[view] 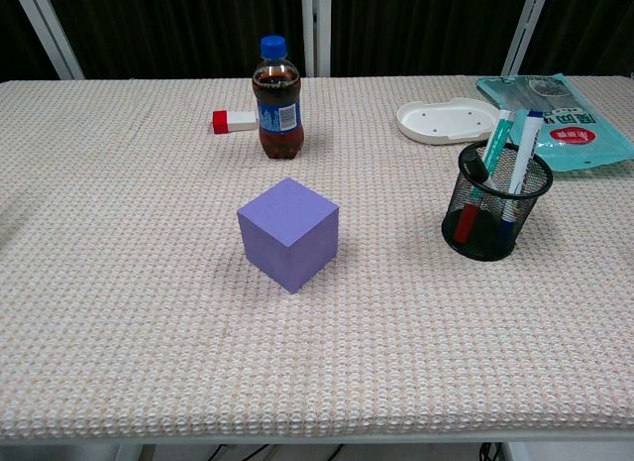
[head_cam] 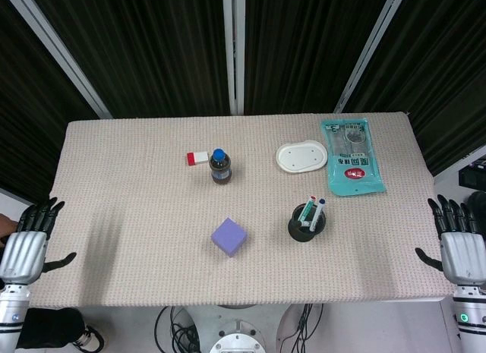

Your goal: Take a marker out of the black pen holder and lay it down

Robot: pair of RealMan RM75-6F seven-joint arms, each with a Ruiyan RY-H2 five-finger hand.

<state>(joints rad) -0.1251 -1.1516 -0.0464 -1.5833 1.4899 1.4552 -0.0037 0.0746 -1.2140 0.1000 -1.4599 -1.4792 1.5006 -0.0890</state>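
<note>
Standing upright on the table (head_cam: 114, 178), the black pen holder (head_cam: 307, 225) sits right of centre, toward the front edge. Several markers (view: 521, 154) lean inside its mesh wall, their caps rising above the rim; none has been taken out.

Both robot hands hang off the table's ends, well apart from the holder. The left robot hand (head_cam: 26, 243) shows at the left edge of the head view, fingers spread and pointing away, thumb out to the side, holding nothing. The right robot hand (head_cam: 459, 247) mirrors it at the right edge, fingers likewise apart and empty. Neither appears in the chest view.

A purple cube (head_cam: 230, 237) rests left of the holder, near the table's middle. Behind it stands a cola bottle (head_cam: 220, 167) with a blue cap, and just beside that, on its left, lies a small white tube with a red cap (head_cam: 198, 157). A white oval tray (head_cam: 301, 156) lies behind the holder, and a teal packet (head_cam: 350, 156) lies flat to the tray's right, near the far right corner. Dark curtains hang behind the table.
</note>
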